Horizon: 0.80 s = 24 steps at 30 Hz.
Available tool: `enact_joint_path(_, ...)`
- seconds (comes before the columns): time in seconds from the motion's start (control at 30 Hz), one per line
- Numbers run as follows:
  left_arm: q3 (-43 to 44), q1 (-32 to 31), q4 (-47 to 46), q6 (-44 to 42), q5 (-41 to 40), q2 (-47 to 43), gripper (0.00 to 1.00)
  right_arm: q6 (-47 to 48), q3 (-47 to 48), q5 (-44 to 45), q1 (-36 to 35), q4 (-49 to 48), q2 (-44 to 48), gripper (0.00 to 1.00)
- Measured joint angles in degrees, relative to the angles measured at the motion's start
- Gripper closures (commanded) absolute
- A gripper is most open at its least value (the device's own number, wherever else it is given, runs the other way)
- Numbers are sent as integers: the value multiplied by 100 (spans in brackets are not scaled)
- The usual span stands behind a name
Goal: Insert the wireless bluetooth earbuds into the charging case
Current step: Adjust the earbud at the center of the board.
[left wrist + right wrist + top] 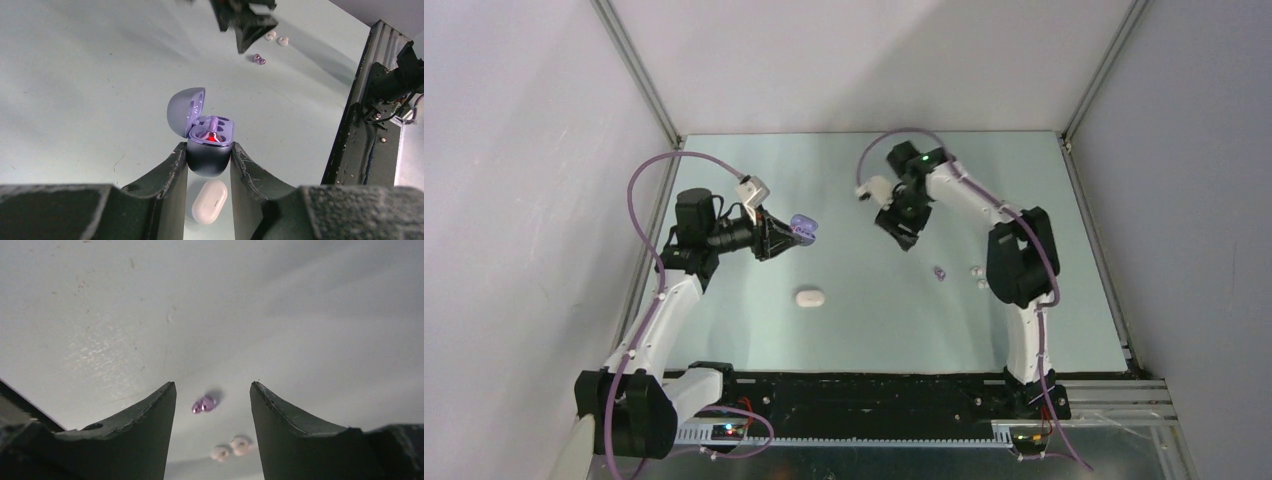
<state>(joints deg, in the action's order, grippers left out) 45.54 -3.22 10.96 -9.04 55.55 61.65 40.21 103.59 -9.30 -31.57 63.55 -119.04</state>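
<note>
My left gripper (208,150) clamps the purple case (207,162) by its lower half, held above the table (874,320) with the lid swung open and a red light glowing inside. The white case (210,200) lies closed on the table below it. My right gripper (212,390) hangs empty, fingers wide apart, near a purple bud (203,404). Two white buds (241,445) lie together near it.

Pale green table (874,330) enclosed by plain white walls (844,60).
</note>
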Motion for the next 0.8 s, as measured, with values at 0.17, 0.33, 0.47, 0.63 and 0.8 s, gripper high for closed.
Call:
enact_joint_path(0.17,4,0,68,-4,2,4,100,-1117,-551,-846,990,-146,575,42)
enact_joint_path(0.33,195,0,420,-166,0,87,100,-1882,-1434,-1495,1923,-4,892,52)
enact_joint_path(0.47,461,0,732,-339,-2,179,100,-2009,-1628,-1631,2151,44,723,60)
enact_joint_path(0.63,658,0,1014,-535,-39,223,100,-2004,-1657,-1652,2116,-4,466,67)
enact_joint_path(0.8,682,0,1139,-621,-79,249,100,-1987,-1657,-1502,2041,-63,256,69)
